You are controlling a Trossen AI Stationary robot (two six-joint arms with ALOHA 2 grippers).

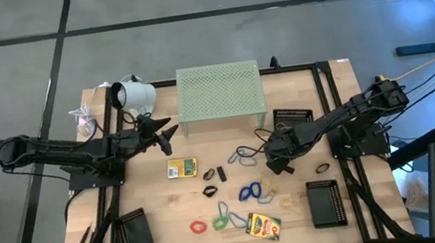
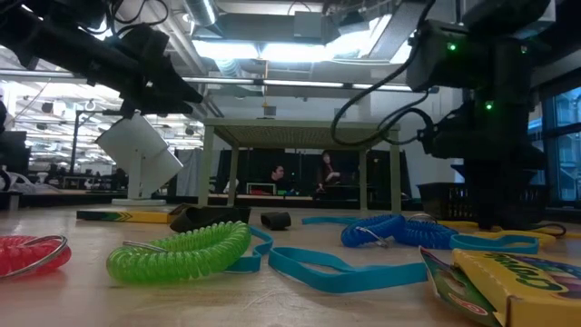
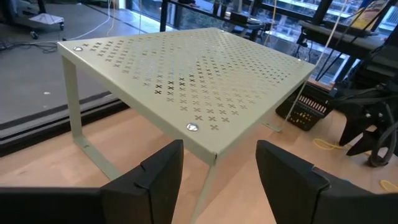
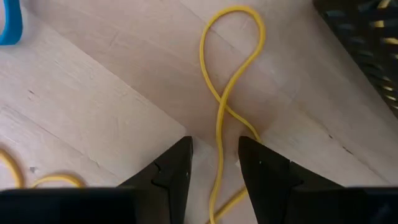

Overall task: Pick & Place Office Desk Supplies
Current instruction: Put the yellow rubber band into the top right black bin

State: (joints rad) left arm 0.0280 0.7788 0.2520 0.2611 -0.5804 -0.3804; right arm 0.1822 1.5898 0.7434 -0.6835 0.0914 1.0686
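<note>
Pale wooden tabletop carries a thin, limp yellow rubber-band loop at twelve o'clock of the narrowly parted right gripper; pinch its crossing strands. Left gripper waits half open.

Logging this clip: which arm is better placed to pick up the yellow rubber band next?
Right, probably. The right gripper is low over the table, fingers open astride the yellow rubber band. The left gripper is open too, but faces the green perforated stand, away from the loose supplies.
</note>
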